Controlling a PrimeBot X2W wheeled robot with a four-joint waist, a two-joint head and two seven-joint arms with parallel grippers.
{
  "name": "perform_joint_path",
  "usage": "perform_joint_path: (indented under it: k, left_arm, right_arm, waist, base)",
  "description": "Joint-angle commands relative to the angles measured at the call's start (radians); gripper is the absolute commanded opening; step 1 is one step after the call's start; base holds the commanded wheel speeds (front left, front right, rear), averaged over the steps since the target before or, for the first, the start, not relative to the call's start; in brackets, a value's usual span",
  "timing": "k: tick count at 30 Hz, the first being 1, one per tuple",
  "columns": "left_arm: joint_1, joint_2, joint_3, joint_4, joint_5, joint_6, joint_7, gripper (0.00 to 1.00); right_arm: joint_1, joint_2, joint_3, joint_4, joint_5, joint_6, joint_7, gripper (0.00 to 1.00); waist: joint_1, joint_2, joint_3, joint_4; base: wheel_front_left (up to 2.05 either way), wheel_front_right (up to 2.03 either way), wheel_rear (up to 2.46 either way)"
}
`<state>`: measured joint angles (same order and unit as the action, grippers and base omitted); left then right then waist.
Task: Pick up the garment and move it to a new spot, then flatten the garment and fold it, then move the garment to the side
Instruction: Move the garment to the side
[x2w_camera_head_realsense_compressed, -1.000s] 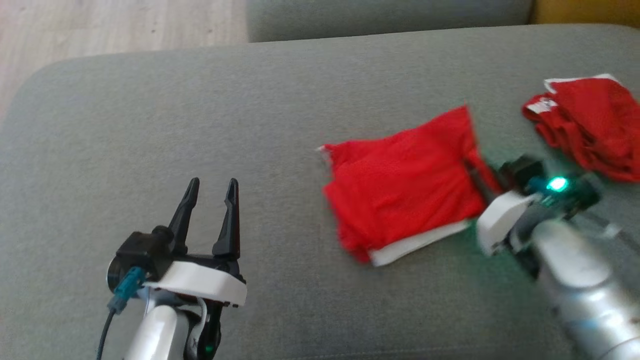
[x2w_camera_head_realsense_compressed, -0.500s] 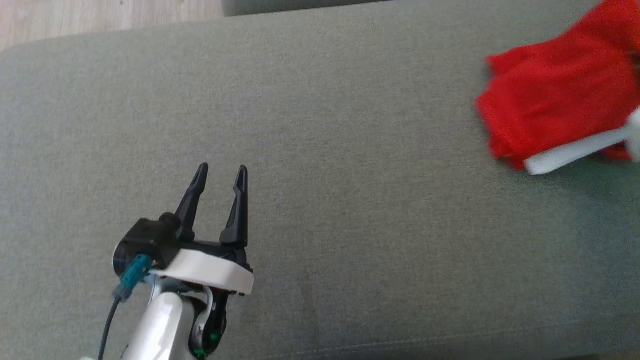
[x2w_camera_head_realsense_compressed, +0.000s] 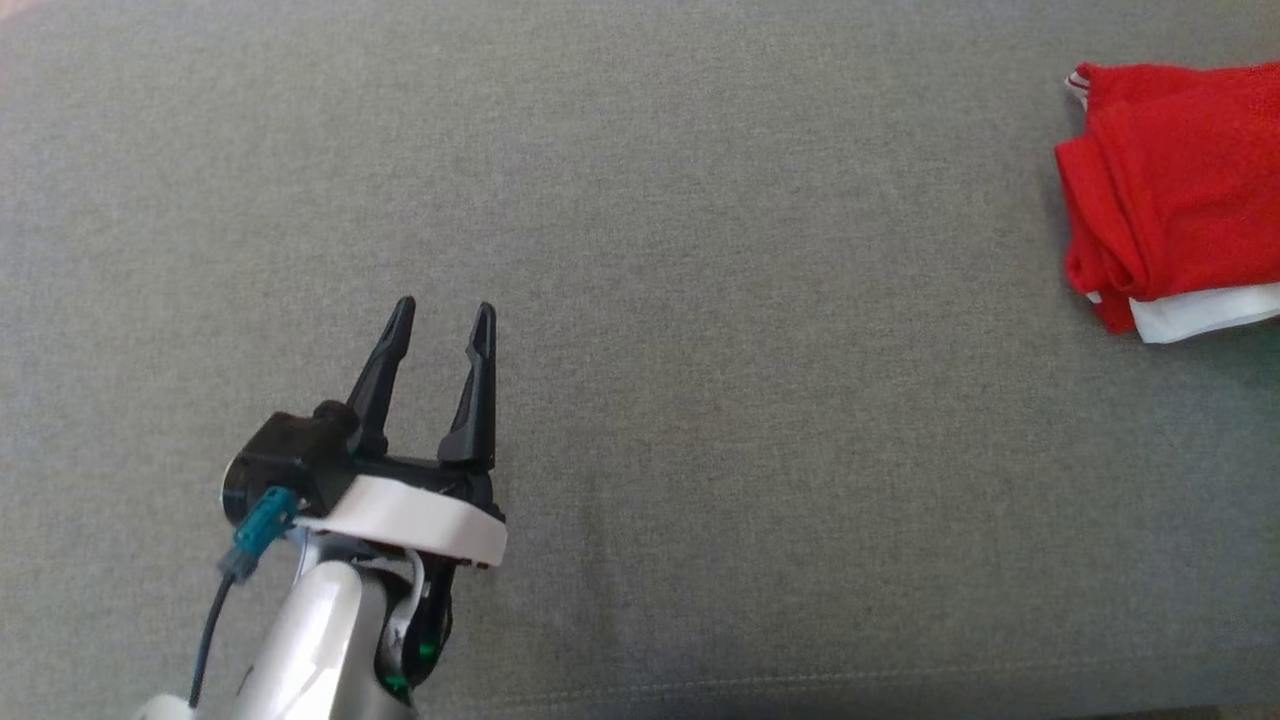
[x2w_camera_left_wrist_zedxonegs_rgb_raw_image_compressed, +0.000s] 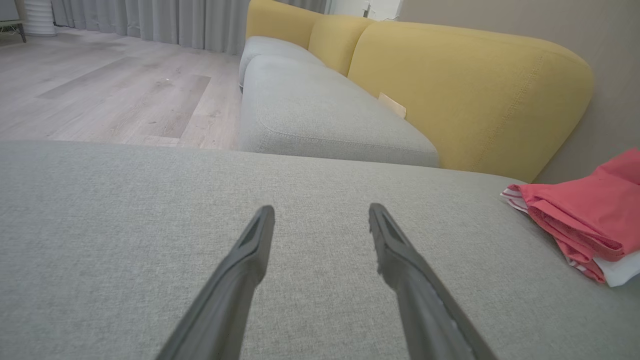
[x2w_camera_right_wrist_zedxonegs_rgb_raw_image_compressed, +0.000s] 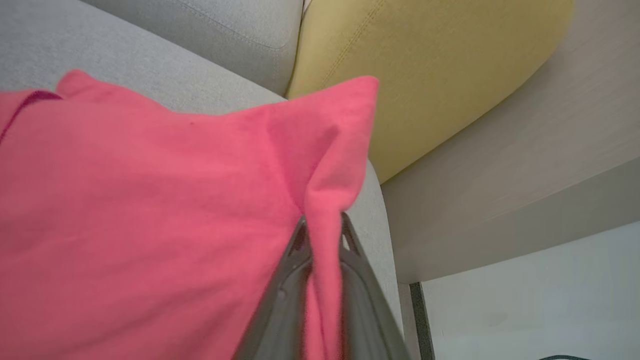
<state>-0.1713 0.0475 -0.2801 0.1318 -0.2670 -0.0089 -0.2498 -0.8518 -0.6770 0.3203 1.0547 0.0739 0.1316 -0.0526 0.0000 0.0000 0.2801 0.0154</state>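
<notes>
COUNT | red garment (x2w_camera_head_realsense_compressed: 1170, 180): 1 | grippers: 2, logged as left gripper (x2w_camera_head_realsense_compressed: 445, 306) and right gripper (x2w_camera_right_wrist_zedxonegs_rgb_raw_image_compressed: 323, 222) | dark fingers (x2w_camera_left_wrist_zedxonegs_rgb_raw_image_compressed: 234, 285): 2 per gripper | grey seat cushions (x2w_camera_left_wrist_zedxonegs_rgb_raw_image_compressed: 325, 120): 3, counted in left wrist view | yellow back cushions (x2w_camera_left_wrist_zedxonegs_rgb_raw_image_compressed: 470, 95): 3 | curtain (x2w_camera_left_wrist_zedxonegs_rgb_raw_image_compressed: 150, 20): 1

This is a home living room. A broad grey fabric sofa seat (x2w_camera_head_realsense_compressed: 700, 300) spreads across the head view, with its weave and a stitched seam along the front edge plain to see. In the left wrist view a second grey seat cushion (x2w_camera_left_wrist_zedxonegs_rgb_raw_image_compressed: 320, 115) runs on toward 12 o'clock, backed by plump mustard-yellow back cushions (x2w_camera_left_wrist_zedxonegs_rgb_raw_image_compressed: 465, 90) at 1 o'clock. A pale wood-plank floor (x2w_camera_left_wrist_zedxonegs_rgb_raw_image_compressed: 115, 95) lies at 10 o'clock, with long grey curtains (x2w_camera_left_wrist_zedxonegs_rgb_raw_image_compressed: 150, 20) hanging down to it at 11 o'clock. A plain beige wall (x2w_camera_left_wrist_zedxonegs_rgb_raw_image_compressed: 615, 100) stands behind the sofa at 2 o'clock. A folded red garment (x2w_camera_left_wrist_zedxonegs_rgb_raw_image_compressed: 585, 215) rests on the seat at 3 o'clock.
</notes>
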Motion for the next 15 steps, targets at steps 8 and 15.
perform_joint_path:
  k: [8,15]
  left_arm:
    - [-0.043,0.003,0.042,-0.038,0.005,-0.006,-0.012,1.00]
    - [-0.048,0.003,0.046,-0.030,0.004,-0.007,-0.012,1.00]
  right_arm:
    - [-0.005,-0.023,-0.041,0.009,-0.056,-0.001,0.001,0.44]
    - [-0.014,0.008,-0.097,-0.003,-0.089,-0.001,-0.019,1.00]
  waist:
    - [0.0000,0.0000,0.032,-0.009]
    - [0.0000,0.0000,0.027,-0.017]
  base:
    - [0.00,0.00,0.00]
    - [0.00,0.00,0.00]
